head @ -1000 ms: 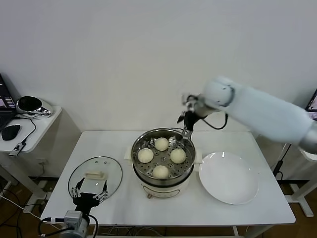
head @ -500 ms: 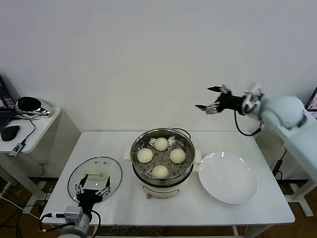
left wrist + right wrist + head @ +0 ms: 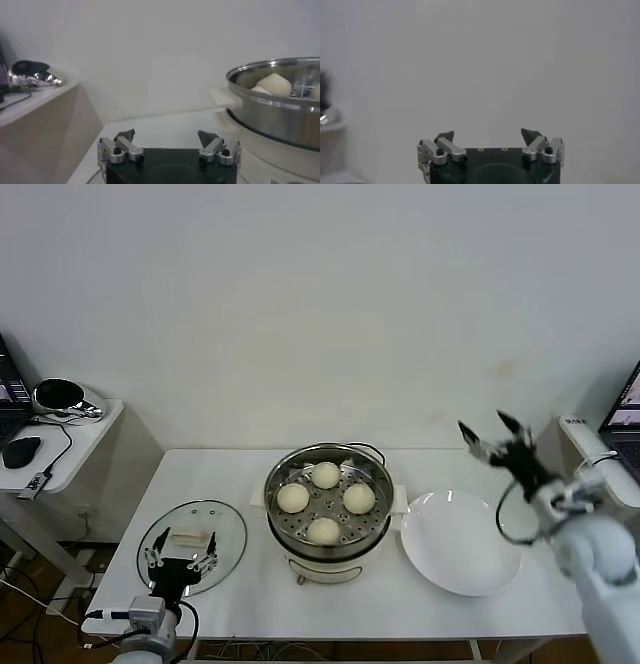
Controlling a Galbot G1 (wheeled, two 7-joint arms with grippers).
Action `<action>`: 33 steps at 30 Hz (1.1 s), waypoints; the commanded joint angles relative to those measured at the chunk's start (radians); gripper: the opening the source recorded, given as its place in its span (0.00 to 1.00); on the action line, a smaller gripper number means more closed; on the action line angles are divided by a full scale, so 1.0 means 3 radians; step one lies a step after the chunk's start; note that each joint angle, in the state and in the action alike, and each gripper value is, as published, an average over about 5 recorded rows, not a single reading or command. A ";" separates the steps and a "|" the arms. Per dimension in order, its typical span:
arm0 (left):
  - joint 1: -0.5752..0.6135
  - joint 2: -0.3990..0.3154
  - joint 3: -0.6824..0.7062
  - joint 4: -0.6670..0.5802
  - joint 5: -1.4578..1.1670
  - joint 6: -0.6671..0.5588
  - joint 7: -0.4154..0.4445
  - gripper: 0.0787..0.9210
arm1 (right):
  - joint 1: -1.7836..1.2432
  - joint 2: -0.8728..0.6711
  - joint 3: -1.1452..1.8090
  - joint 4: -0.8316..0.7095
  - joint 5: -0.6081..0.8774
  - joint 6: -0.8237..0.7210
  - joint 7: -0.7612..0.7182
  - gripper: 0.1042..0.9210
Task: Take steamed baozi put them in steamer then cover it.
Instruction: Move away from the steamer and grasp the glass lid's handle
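White wall is filling the whole background, plain but for a faint brownish stain toward the right, and it is nearly all my right wrist camera is seeing beyond its own fingers. Below it, a white rectangular table (image 3: pixel 240 594) is stretching across my view, with a smaller white side table (image 3: pixel 70 446) standing off to my left, carrying a shiny dark rounded object (image 3: pixel 60 396), a black mouse (image 3: pixel 21 450) and some cables.

At the middle of the big table the steamer (image 3: pixel 329 529) is sitting uncovered, and all four steamed baozi (image 3: pixel 323 531) are lying on its perforated tray, spaced in a ring. Just to its right, a flat white plate (image 3: pixel 460 542) is lying bare. On the other side, near the steamer but apart from it, the cover (image 3: pixel 192 540) is resting flat on the table with its cream handle facing up.

I am holding my left gripper (image 3: pixel 181 566) low over the near edge of the cover, fingers spread wide and gripping nothing. My right gripper (image 3: pixel 497 441) is hanging in the air above the far right side of the plate, also spread wide and empty.

I am finding a small label with dark lettering at the far right.
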 commanded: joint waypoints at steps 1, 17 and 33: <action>-0.0144 0.0077 0.0005 0.0445 0.2145 -0.0815 -0.0173 0.88 | -0.1228 0.0765 0.0574 0.0085 0.0034 0.0430 0.0322 0.88; -0.0443 0.0914 0.0230 0.1489 0.4069 -0.0789 -0.0743 0.88 | -0.1008 0.0734 0.0432 -0.0050 -0.0183 0.0437 0.0320 0.88; -0.0701 0.0927 0.0360 0.1891 0.4055 -0.0800 -0.0654 0.88 | -0.0884 0.0782 0.0379 -0.0188 -0.0222 0.0428 0.0306 0.88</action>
